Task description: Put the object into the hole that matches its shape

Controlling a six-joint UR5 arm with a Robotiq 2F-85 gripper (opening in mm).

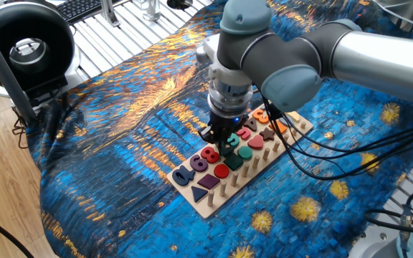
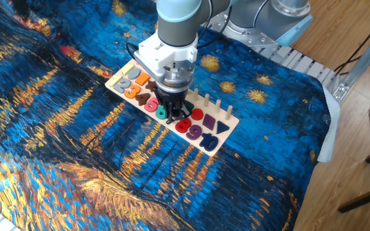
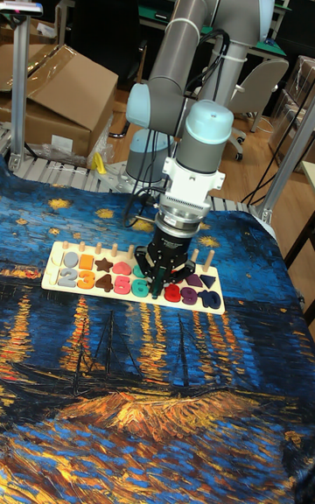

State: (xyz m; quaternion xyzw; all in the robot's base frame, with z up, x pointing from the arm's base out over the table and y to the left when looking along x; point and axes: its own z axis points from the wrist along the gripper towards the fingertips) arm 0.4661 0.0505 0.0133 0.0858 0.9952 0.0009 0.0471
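Under the gripper [image 2: 174, 117], jaws hidden low over the board [image 2: 117, 84], grip unclear. Any wooden number piece there is light, stiff; pinch its flat sides.

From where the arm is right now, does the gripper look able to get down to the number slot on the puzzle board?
Probably yes. The gripper hangs directly over the number row of the puzzle board, between the teal and red numbers, with a dark green piece visible in between; the slot itself is hidden beneath it.
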